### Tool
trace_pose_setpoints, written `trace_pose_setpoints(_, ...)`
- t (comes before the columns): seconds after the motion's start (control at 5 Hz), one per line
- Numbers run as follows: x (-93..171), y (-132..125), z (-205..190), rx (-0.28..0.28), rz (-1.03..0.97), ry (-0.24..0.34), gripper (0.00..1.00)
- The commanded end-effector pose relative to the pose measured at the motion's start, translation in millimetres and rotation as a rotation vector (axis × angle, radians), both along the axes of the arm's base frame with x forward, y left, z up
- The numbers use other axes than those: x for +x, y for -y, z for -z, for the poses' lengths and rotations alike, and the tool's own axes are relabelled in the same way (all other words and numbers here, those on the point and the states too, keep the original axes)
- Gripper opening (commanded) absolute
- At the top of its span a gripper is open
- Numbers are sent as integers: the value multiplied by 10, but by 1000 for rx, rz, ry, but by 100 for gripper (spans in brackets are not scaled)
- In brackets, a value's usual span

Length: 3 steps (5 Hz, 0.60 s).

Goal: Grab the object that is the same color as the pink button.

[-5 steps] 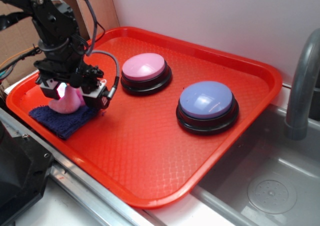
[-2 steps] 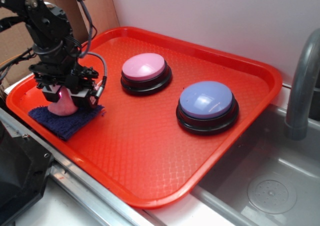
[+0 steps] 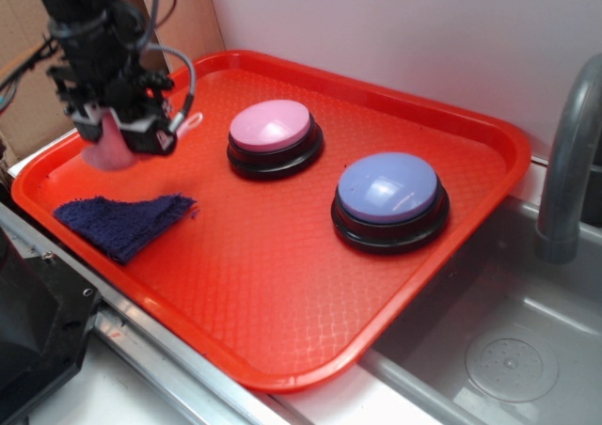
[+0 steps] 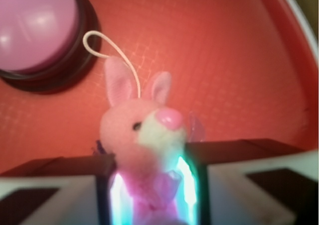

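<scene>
The object is a small pink plush bunny with a thin white loop string. My gripper is shut on its body, and its head and ears stick out past the jaws. In the exterior view the plush hangs in my gripper above the left part of the red tray, clear of the surface. The pink button with its black base stands to the right of the gripper; it also shows at the wrist view's top left, pink button.
A dark blue cloth lies on the tray below my gripper. A lavender-blue button sits right of centre. A sink and grey faucet lie to the right. A white wall runs behind.
My gripper has risen off the blue cloth, carrying the pink plush up with it. The cloth stays on the tray, now uncovered.
</scene>
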<state>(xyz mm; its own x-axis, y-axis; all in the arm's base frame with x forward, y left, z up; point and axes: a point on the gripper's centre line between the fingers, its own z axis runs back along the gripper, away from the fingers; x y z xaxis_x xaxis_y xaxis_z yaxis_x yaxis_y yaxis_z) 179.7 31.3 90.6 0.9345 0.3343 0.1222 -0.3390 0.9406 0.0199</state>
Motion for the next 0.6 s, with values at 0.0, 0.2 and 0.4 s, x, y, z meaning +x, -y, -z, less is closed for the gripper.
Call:
trace_pose_setpoints(0.0,62,376,-619,-81,212,20,0)
trace_pose_setpoints(0.2,-34,619,-756,-145,284,-24,0)
trace_pose_setpoints(0.4,-90,579,-656,-119,204,-41,0)
